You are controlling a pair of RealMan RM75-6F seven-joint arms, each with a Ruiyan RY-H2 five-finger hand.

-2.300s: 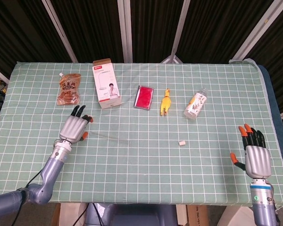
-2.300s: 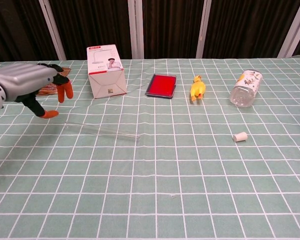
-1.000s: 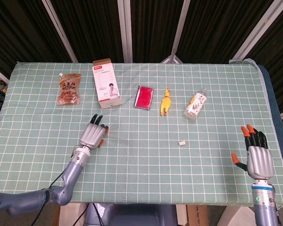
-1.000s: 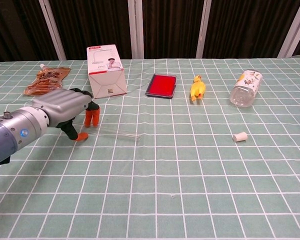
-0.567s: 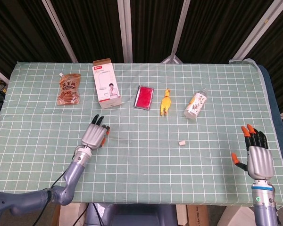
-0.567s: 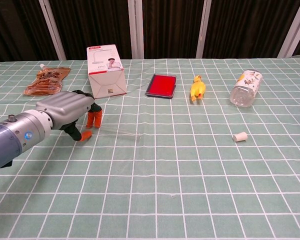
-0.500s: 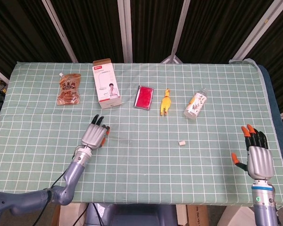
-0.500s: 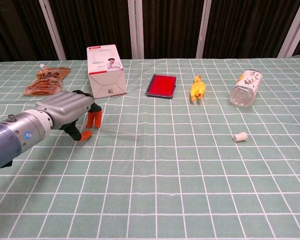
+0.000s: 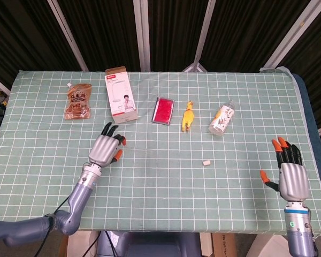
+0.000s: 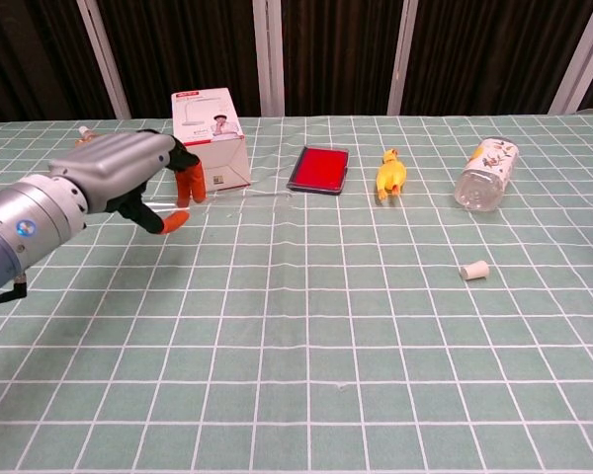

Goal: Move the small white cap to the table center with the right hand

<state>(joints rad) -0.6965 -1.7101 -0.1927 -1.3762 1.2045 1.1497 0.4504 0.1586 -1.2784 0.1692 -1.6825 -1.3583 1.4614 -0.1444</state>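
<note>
Since the earlier frames, the left hand [image 10: 128, 183] has risen from the tablecloth and carried a thin clear rod [image 10: 239, 195] up with it; the rod previously lay on the cloth and now hangs in the air in front of the white box [image 10: 210, 140]. The right hand [image 9: 292, 176] has shifted only slightly and remains near the right front of the table [image 9: 160, 187].

Left hand: fingers curled, pinching one end of the clear rod. Right hand: fingers spread and upright, holding nothing; it appears only in the head view.

The small white cap [image 10: 473, 269] lies on its side on the cloth, right of centre, in front of the plastic bottle [image 10: 483, 174] and well apart from the right hand. The same cap shows in the head view [image 9: 206, 161]. It has not been touched.

Handling, as a judgement: the cap looks like light, stiff plastic, round, and likely to roll or skid if nudged from one side. Take it with thumb and a fingertip on opposite sides of its curved wall, closing squarely from above. Little force should be needed; too much could flick it away.

Other items along the far side: a brown pouch [image 9: 78, 100], a red case [image 9: 163, 111] and a yellow toy [image 9: 187, 115].
</note>
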